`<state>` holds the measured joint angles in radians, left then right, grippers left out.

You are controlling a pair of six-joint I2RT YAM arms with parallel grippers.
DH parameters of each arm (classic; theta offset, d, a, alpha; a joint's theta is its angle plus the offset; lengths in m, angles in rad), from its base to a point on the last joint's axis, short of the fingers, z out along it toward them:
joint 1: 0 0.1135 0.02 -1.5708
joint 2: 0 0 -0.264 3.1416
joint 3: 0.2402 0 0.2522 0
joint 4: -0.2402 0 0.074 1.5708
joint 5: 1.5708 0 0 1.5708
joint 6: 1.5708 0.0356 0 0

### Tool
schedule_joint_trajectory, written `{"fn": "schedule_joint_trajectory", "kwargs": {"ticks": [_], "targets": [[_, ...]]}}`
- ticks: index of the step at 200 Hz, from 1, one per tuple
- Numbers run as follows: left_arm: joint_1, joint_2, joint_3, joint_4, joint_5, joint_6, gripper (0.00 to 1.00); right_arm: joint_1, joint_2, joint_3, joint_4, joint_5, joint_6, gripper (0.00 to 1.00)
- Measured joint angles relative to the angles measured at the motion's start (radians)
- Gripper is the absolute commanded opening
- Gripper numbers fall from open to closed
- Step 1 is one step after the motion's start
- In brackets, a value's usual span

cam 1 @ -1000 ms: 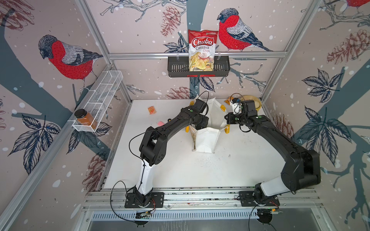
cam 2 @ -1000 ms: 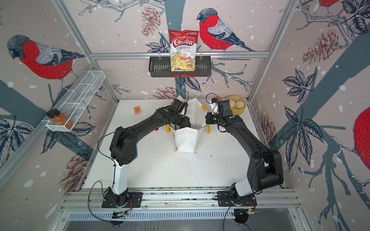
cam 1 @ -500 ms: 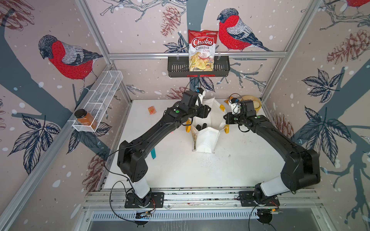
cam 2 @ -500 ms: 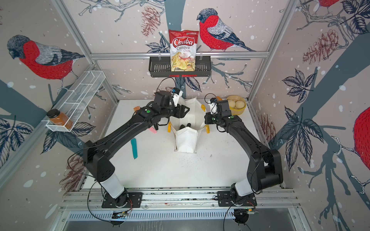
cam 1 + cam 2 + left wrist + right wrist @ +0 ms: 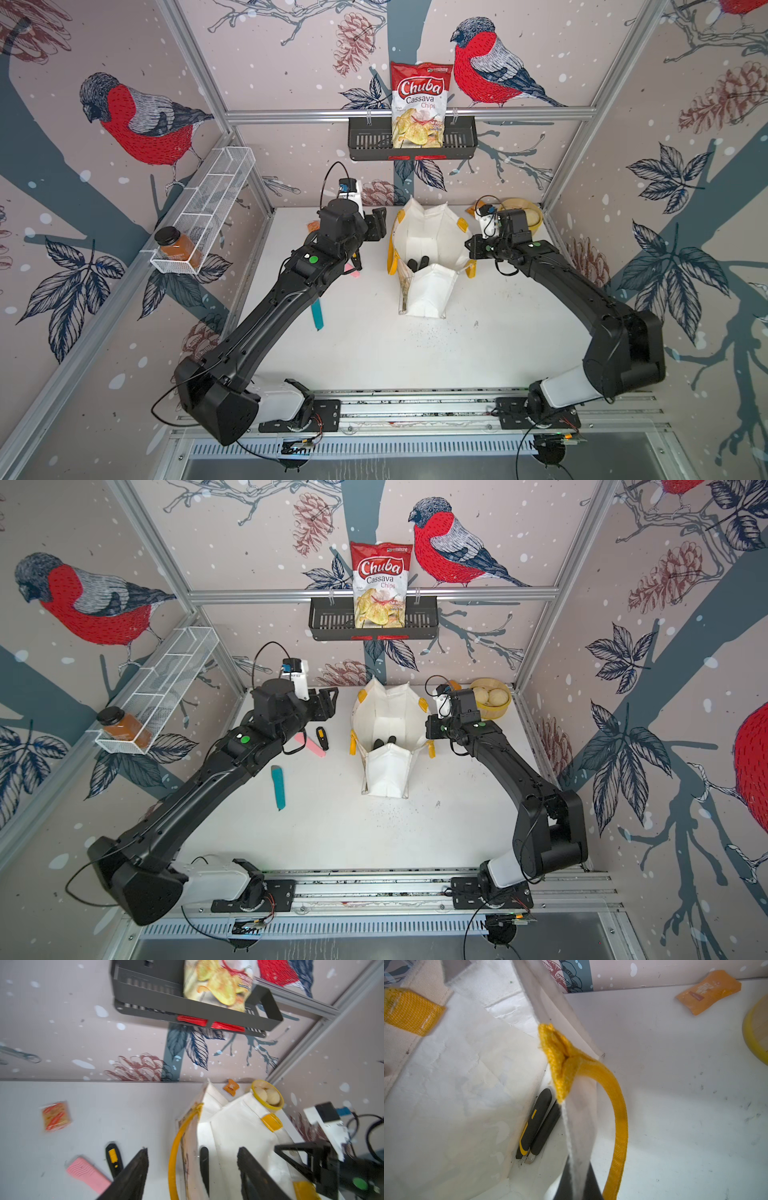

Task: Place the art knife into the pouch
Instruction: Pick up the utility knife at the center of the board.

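An art knife (image 5: 535, 1120), black plastic with a yellow slider, lies in the bottom of the pouch (image 5: 428, 286), touching a plain black knife (image 5: 547, 1128). The pouch is stiff white canvas with woven yellow handles (image 5: 618, 1118) and stands open mid-table. The right hand (image 5: 473, 248) pinches its right rim, with the arm stretched low. The left hand (image 5: 192, 1150) hovers just left of the pouch, jaws wide and empty, near a black-and-yellow knife (image 5: 322, 738) and a ribbed pink one (image 5: 309, 746).
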<state>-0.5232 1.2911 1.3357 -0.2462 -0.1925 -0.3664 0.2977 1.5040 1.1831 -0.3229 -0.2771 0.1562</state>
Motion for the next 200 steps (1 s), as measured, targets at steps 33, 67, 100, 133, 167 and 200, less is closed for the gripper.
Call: {"fn": "schedule_joint_trajectory", "kwargs": {"ticks": [33, 67, 100, 133, 167, 200], "targets": [[0.085, 0.006, -0.030, 0.001, -0.041, -0.021, 0.69, 0.003, 0.000, 0.000, 0.000, 0.000, 0.000, 0.00], [0.150, 0.126, -0.034, 0.001, -0.023, -0.026, 0.69, 0.006, -0.002, -0.001, 0.000, 0.000, 0.000, 0.00], [0.196, 0.313, 0.014, -0.027, 0.016, -0.029, 0.67, 0.009, -0.003, -0.001, 0.000, 0.000, 0.000, 0.00], [0.218, 0.473, 0.092, -0.063, 0.043, -0.027, 0.66, 0.009, -0.005, -0.001, 0.000, 0.000, 0.000, 0.00], [0.234, 0.609, 0.171, -0.095, 0.061, -0.018, 0.63, 0.009, -0.005, -0.001, 0.000, 0.000, 0.000, 0.00], [0.246, 0.684, 0.188, -0.116, 0.087, -0.017, 0.63, 0.011, -0.005, -0.001, 0.000, 0.000, 0.000, 0.00]]}}
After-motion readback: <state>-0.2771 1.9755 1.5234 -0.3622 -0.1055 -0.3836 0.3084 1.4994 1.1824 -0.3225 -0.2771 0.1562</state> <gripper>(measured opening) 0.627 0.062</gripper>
